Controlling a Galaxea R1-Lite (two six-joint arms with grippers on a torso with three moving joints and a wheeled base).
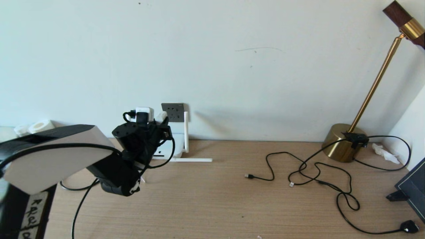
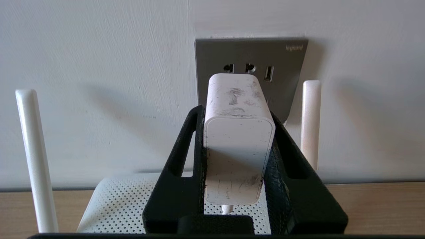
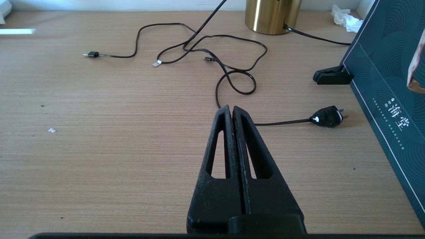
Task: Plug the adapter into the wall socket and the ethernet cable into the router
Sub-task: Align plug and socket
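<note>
Two black fingers (image 2: 282, 156) of the left tool (image 2: 237, 113) pinch the adapter (image 2: 237, 146) by its sides, holding the white block up in front of the wall socket (image 2: 282, 69), whose dark grey plate shows three openings above the block's far end. Whether the block has reached the plate cannot be told. Below it lies the router (image 2: 116, 202), its perforated white top flat on the wooden surface (image 1: 215, 205) against the wall, with slim antennas (image 2: 310, 122) standing on either side. Well off to the right, the right tool (image 3: 232, 111) hangs low over the surface, its fingers pressed together on nothing, near thin black cables (image 3: 206, 49) and a brass lamp base (image 3: 270, 15).
</note>
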